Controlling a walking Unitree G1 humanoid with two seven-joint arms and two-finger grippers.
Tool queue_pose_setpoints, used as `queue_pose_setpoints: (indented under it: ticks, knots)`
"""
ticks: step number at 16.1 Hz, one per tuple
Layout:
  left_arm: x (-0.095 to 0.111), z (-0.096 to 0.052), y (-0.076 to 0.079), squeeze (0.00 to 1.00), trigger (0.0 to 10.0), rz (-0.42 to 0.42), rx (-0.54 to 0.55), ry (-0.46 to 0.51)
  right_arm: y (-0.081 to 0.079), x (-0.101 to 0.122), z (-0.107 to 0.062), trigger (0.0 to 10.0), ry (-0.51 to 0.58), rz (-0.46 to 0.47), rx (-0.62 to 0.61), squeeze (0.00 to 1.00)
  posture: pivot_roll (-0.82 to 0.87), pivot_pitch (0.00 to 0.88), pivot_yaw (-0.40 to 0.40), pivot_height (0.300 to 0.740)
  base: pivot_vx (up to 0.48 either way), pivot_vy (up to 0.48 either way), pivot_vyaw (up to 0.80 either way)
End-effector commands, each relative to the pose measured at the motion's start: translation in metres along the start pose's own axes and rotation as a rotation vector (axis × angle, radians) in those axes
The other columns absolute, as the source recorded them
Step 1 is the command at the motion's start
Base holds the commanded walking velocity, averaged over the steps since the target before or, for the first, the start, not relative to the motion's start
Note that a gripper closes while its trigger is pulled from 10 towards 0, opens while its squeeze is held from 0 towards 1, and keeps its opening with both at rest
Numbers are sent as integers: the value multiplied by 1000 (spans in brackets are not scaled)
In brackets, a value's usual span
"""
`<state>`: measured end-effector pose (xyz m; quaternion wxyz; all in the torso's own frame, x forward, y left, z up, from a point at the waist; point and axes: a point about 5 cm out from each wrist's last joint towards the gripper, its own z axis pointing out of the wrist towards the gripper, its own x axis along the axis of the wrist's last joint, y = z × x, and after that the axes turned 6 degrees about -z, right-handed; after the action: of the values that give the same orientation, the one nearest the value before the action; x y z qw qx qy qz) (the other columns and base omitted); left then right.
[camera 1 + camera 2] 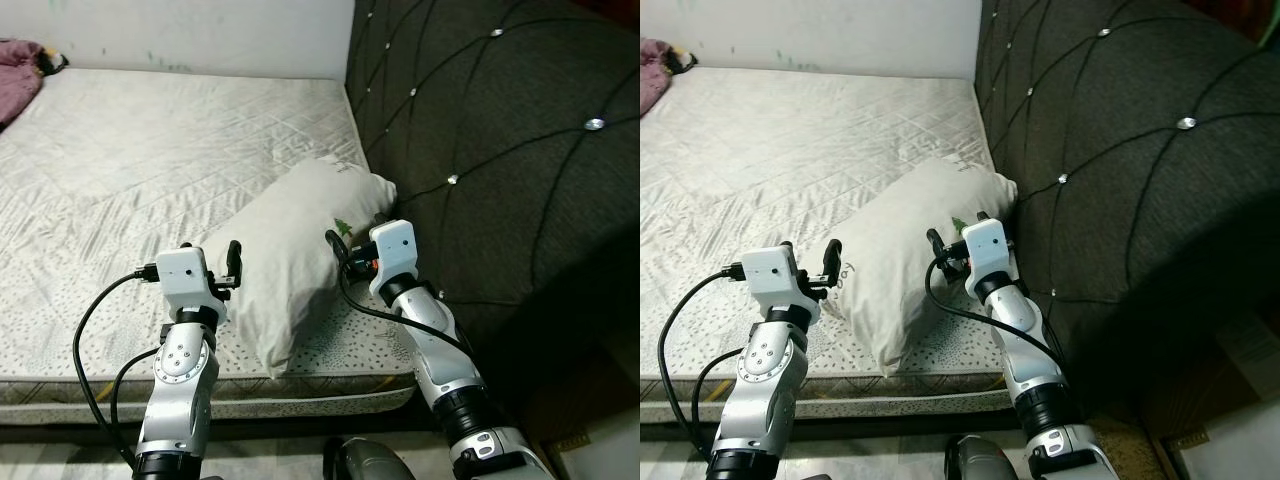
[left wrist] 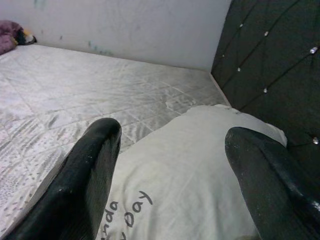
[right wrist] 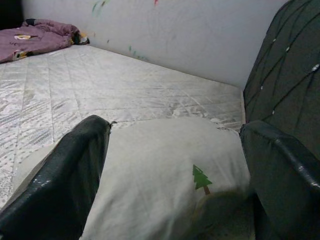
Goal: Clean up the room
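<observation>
A white pillow (image 1: 300, 250) with a small green tree print lies at the near right corner of the bare mattress (image 1: 150, 150), one end against the headboard. My left gripper (image 2: 170, 145) is open at the pillow's near left end, which has printed lettering on it. One left finger (image 1: 234, 260) is just short of the fabric. My right gripper (image 3: 175, 150) is open at the pillow's right side by the tree print, with one right finger (image 1: 333, 242) close to the cloth. Neither gripper holds anything.
A dark tufted headboard (image 1: 500, 150) rises along the right of the bed. A crumpled purple cloth (image 1: 18, 65) lies at the far left corner by the white wall (image 1: 200, 30). The mattress edge (image 1: 100, 385) runs just in front of my arms.
</observation>
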<state>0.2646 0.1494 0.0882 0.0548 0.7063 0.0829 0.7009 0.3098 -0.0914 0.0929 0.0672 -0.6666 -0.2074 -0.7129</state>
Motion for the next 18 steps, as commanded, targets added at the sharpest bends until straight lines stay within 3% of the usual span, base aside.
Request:
queue_pose_setpoints:
  ticks: [1, 6, 13, 18]
  knots:
    - [5, 2, 1, 0, 10000, 8, 3, 15, 1, 3, 1, 10000, 7, 5, -1, 0, -5, 0, -37, 740, 0, 0, 0]
    - [5, 1, 1, 0, 10000, 11, 5, 11, 0, 3, 1, 10000, 7, 3, 12, 0, -6, 0, -36, 736, 0, 0, 0]
    - [5, 2, 1, 0, 10000, 11, 9, 8, -1, 3, 1, 10000, 9, -5, 27, 0, -6, 0, -38, 657, 0, 0, 0]
    - [4, 2, 2, 0, 10000, 5, 9, 5, -2, 4, 0, 10000, 17, -4, 37, 0, -9, 0, -39, 647, 0, 0, 0]
